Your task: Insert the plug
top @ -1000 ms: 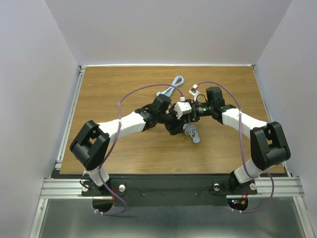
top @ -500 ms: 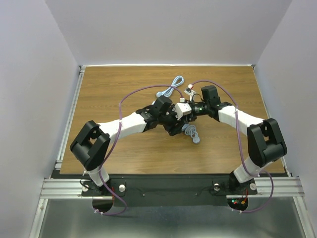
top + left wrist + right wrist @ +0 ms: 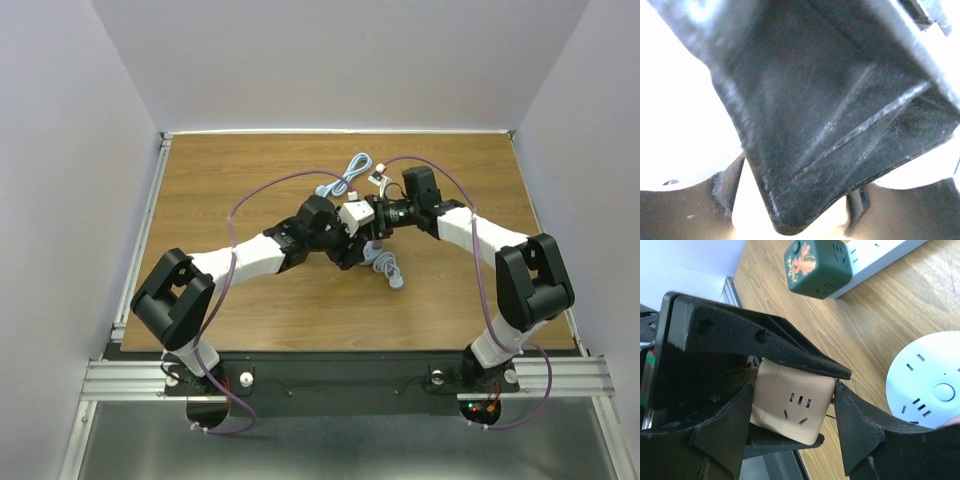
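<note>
The two arms meet just above the middle of the wooden table (image 3: 200, 190) in the overhead view. The left gripper (image 3: 345, 232) comes in from the lower left and the right gripper (image 3: 373, 213) from the right. Between them sits the cream cube adapter (image 3: 355, 214), lifted off the wood.

The right wrist view shows the adapter at centre with its socket face toward the camera. The right gripper's two black fingers (image 3: 860, 425) press against its left and right sides. A black finger (image 3: 790, 357) of the left gripper lies across its top, and a flat black piece sits under its bottom edge, so both grippers appear clamped on it.

Behind it on the table are a green cube socket (image 3: 817, 267) at the upper middle, touching a white power strip (image 3: 880, 252) in the upper right corner, and a round white socket hub (image 3: 927, 390) at the right edge.

A dark, blurred surface fills the left wrist view.

A blue-white cable (image 3: 345, 180) lies above the grippers and a grey coiled cable (image 3: 385, 268) just below them.
</note>
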